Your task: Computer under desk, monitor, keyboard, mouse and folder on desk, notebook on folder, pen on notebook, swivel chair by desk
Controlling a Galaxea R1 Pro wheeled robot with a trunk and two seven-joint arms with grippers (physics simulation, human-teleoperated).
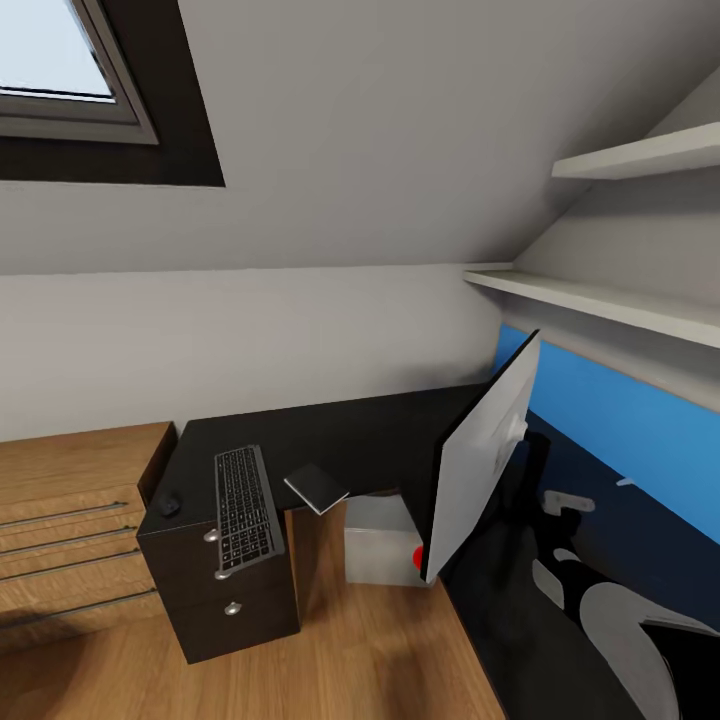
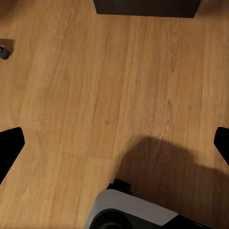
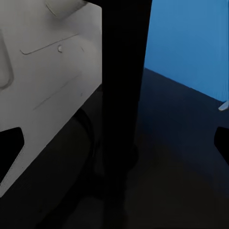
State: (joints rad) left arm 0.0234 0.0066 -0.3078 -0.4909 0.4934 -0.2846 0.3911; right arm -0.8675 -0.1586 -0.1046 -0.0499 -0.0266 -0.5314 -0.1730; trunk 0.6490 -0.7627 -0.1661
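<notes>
Monitor [image 1: 478,462] is hiding only the right edge of the computer [image 1: 378,540] under the worktop [image 1: 360,430]; keyboard [image 1: 244,508] lying at 9 o'clock. Both end effectors' grip: can't tell.

Pincer fingertips [image 2: 10,148] black, blunt; rounded white-grey base shell [image 2: 131,212] with black trim.

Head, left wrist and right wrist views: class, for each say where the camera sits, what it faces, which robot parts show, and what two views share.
Head view: high on the robot, looking down at the desk with keyboard, notebook, monitor and the computer beneath.
Left wrist view: faces the wood floor; dark fingers at the edges, robot base below.
Right wrist view: close behind the monitor; fingers at the edges.
Shared: head and right wrist views both show the monitor's pale back and the blue panel.
</notes>
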